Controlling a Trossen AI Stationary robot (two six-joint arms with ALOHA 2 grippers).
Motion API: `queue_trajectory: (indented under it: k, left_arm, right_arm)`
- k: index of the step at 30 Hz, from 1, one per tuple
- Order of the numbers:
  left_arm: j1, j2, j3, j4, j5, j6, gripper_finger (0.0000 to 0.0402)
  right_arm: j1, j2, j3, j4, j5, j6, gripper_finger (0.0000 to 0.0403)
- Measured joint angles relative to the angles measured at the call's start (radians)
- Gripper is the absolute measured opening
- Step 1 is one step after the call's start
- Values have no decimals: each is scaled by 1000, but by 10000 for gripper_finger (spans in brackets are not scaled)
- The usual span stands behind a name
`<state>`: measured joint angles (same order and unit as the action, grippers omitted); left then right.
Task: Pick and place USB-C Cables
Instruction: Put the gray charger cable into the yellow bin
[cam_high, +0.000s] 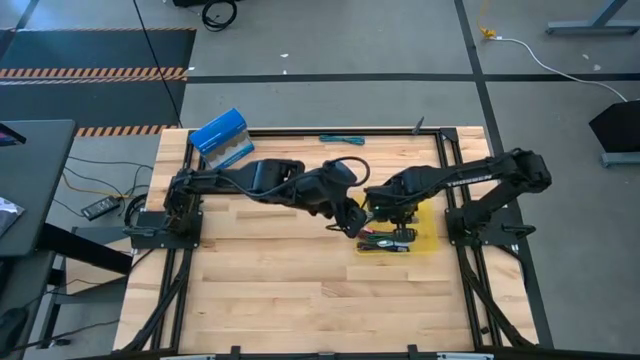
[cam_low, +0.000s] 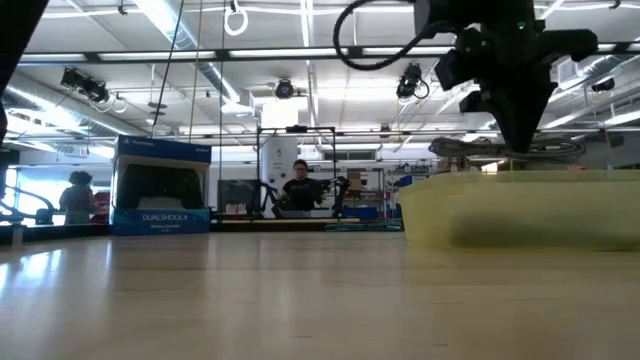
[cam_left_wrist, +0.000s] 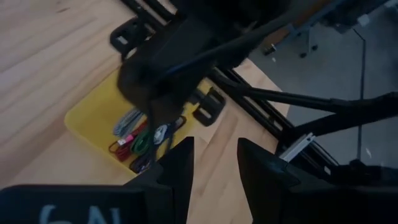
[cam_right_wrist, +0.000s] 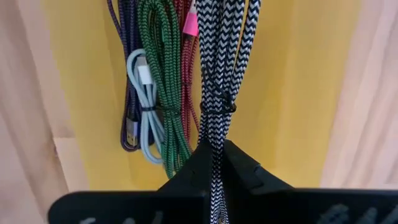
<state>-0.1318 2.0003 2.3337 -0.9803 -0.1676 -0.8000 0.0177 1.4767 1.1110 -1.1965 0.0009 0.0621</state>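
Note:
A yellow tray (cam_high: 428, 226) on the table's right half holds bundled cables: green (cam_right_wrist: 163, 74), light blue (cam_right_wrist: 143, 106), purple (cam_right_wrist: 122, 74) and maroon with a pink plug (cam_right_wrist: 189, 25). My right gripper (cam_high: 400, 228) is over the tray, shut on a black-and-white braided cable bundle (cam_right_wrist: 221, 56). My left gripper (cam_left_wrist: 214, 168) hovers open just left of the tray (cam_left_wrist: 93, 115) and touches nothing. A teal cable (cam_high: 340, 138) lies alone by the far edge. My right gripper pinches the black-and-white braided bundle between its two fingers near its middle (cam_right_wrist: 216, 158), just behind the tie (cam_right_wrist: 217, 107). The fingers point straight down across the bundle, which reaches out on both sides of them over the tray's floor (cam_right_wrist: 298, 74). Whether it rests on the other cables cannot be told.
A blue box (cam_high: 222, 138) stands at the far left corner, also seen in the low view as the blue box (cam_low: 160, 190). The tray's wall (cam_low: 520, 210) rises at the right of the low view. Bare wood lies toward the near edge (cam_high: 300, 300). A person (cam_low: 298, 185) sits beyond the table.

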Motion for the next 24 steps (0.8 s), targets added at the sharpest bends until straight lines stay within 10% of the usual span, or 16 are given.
queue_trajectory:
  k: [24]
  left_arm:
    - [6,0,-1,78,53,118,130]
  right_arm:
    - [-33,70,0,22,-44,133,102]
